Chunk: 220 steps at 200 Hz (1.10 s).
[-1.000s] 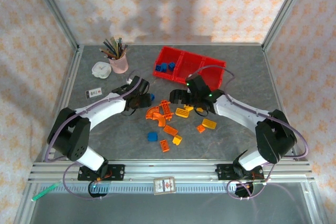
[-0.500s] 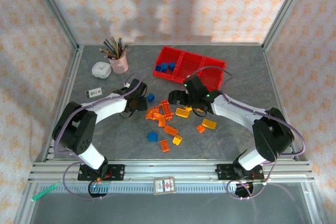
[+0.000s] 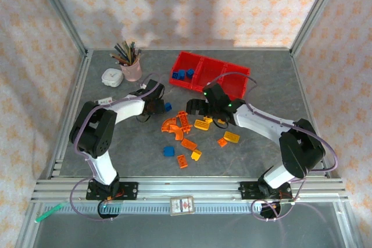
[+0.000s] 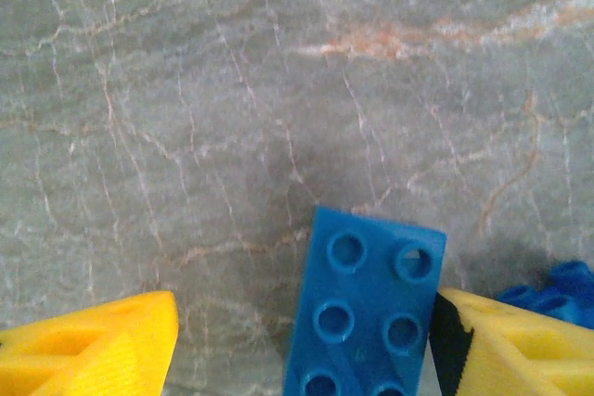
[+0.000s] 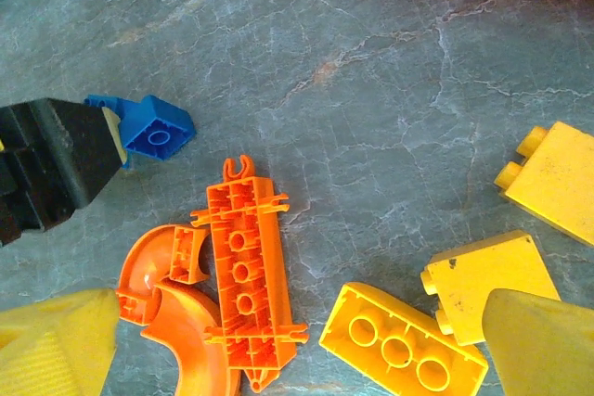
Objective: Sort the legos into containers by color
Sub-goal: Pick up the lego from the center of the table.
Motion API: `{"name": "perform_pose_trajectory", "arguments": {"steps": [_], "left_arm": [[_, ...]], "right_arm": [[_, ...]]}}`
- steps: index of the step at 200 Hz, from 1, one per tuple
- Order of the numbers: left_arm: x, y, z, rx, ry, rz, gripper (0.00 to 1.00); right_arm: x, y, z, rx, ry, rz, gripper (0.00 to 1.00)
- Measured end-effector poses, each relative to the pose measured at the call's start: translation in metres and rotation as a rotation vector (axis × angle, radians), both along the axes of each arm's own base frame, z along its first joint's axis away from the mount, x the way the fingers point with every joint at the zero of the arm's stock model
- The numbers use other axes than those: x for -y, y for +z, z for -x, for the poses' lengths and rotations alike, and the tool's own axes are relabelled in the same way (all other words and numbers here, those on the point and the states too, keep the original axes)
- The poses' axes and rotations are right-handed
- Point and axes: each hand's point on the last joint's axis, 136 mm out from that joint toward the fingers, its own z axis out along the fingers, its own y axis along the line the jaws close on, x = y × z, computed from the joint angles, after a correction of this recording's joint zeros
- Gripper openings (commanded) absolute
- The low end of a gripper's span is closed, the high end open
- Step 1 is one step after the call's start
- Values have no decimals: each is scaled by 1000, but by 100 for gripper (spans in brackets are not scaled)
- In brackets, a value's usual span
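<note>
Grey veined table [image 3: 250,155] in a floral-papered booth [image 3: 192,10]. Top view: red containers [image 3: 212,75], far centre, hold blue bricks [image 3: 181,75]; loose legos [image 3: 187,143] lie nearer. Left wrist: left gripper [image 4: 304,322], jaws apart, straddles a blue brick [image 4: 367,308] (probably lining up a pinch). Right wrist: right gripper [image 5: 299,317] gapes over orange pieces [image 5: 243,275] and yellow pieces [image 5: 401,351].

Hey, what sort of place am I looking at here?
Most likely a robotics lab test cell, not a home: left arm and right arm bolted to an aluminium rail, metal frame posts hung with patterned backdrop, and staged props on the table, loose legos near red containers.
</note>
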Motion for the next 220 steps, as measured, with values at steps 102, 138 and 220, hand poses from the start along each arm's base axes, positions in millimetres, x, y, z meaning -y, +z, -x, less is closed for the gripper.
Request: {"name": "perform_pose_trajectory", "arguments": {"steps": [102, 138, 220], "left_arm": [[3, -9, -16, 4, -9, -9, 42], [4, -10, -16, 8, -8, -6, 35], [2, 22, -12, 52, 10, 23, 33]], "right_arm": [[0, 3, -3, 9, -5, 0, 100], [-3, 8, -5, 20, -4, -8, 100], [1, 16, -14, 39, -6, -17, 100]]}}
